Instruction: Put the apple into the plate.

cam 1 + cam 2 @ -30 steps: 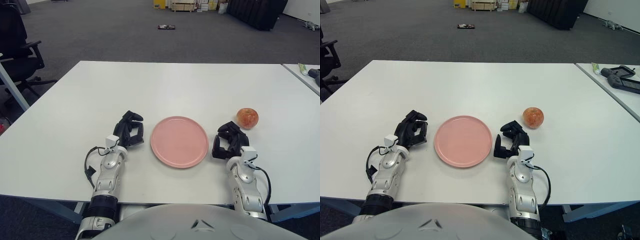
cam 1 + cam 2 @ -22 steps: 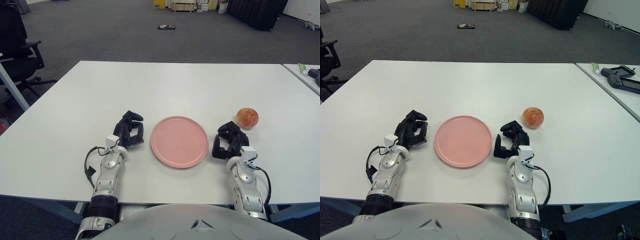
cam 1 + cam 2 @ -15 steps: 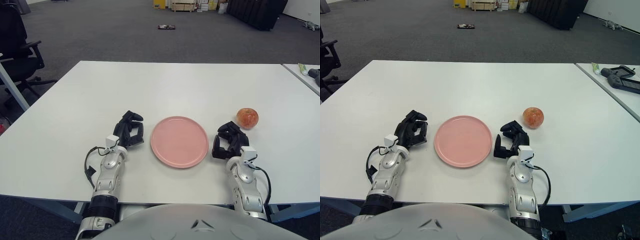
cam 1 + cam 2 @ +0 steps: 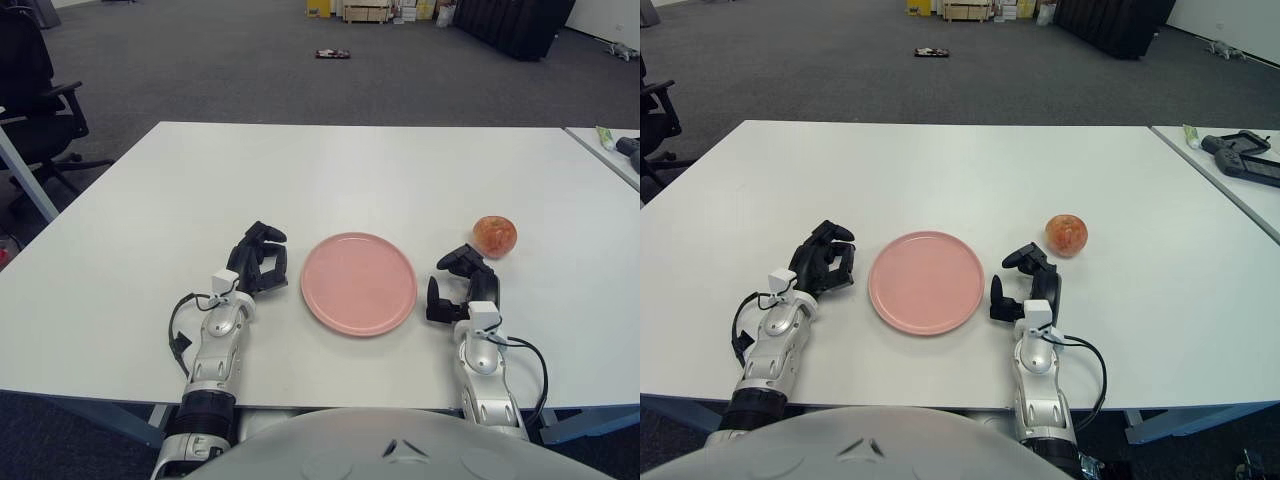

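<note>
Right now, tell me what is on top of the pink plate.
Nothing: the pink plate shows bare. The apple sits on the table beyond the right hand. Underneath the plate is hidden.

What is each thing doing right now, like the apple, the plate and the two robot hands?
apple: on the table, untouched, right of the plate.
pink plate: nothing on it, flat on the table.
right hand: fingers curled, holding nothing, between plate and apple.
left hand: fingers curled, holding nothing, left of the plate.

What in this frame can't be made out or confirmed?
- Underside of the apple, both views: hidden by its own bulk.
- Right hand: its palm faces away from the camera.
- Left hand: contact with the table unclear.
- Dark devices, right eye view: on a neighbouring table, too small to identify.
</note>
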Robot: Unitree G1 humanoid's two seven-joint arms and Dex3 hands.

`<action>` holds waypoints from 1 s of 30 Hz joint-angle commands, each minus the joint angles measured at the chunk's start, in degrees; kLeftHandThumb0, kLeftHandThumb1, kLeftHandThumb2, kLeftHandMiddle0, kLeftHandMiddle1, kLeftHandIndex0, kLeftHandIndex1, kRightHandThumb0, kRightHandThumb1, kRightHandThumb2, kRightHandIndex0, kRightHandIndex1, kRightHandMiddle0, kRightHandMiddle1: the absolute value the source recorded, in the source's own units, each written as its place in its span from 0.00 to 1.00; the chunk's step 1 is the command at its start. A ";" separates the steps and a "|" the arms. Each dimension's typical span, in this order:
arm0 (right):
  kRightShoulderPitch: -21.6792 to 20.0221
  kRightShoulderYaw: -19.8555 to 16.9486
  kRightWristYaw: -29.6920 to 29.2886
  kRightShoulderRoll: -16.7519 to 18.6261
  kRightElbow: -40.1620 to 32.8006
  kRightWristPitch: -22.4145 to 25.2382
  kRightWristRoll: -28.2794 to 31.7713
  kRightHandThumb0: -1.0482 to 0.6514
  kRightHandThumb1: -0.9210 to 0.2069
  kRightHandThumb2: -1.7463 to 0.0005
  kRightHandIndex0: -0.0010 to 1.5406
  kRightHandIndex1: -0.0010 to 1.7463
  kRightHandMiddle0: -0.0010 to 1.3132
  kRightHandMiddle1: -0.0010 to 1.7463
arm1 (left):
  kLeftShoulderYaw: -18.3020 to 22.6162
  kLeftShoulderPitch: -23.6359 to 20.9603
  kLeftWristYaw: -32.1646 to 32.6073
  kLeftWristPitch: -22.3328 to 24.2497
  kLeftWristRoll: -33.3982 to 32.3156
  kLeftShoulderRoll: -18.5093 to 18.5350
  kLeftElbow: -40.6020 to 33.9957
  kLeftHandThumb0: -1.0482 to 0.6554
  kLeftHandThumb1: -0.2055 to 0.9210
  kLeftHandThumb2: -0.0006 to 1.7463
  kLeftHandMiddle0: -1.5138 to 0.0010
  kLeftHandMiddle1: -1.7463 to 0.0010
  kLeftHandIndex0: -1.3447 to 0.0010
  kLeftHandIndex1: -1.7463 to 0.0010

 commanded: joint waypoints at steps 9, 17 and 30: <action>-3.22 1.78 -13.02 -4.54 4.95 -4.87 -15.60 0.51 0.14 0.57 0.15 0.89 0.14 1.00 | -0.07 1.04 -0.13 0.83 0.25 -0.04 2.22 0.35 0.52 0.72 0.15 0.00 0.58 0.00; -4.56 3.53 -22.73 -7.71 4.88 -0.98 -27.39 0.25 0.25 0.51 0.01 0.27 0.01 0.56 | 0.26 0.91 -0.40 1.71 -0.81 -0.21 2.18 0.35 0.51 0.72 0.15 0.00 0.58 0.00; -6.33 4.78 -30.83 -6.14 3.50 13.70 -35.07 0.20 0.39 0.54 0.00 0.00 0.00 0.18 | -0.06 1.09 0.46 1.50 0.42 -0.21 1.75 0.35 0.52 0.71 0.14 0.00 0.58 0.00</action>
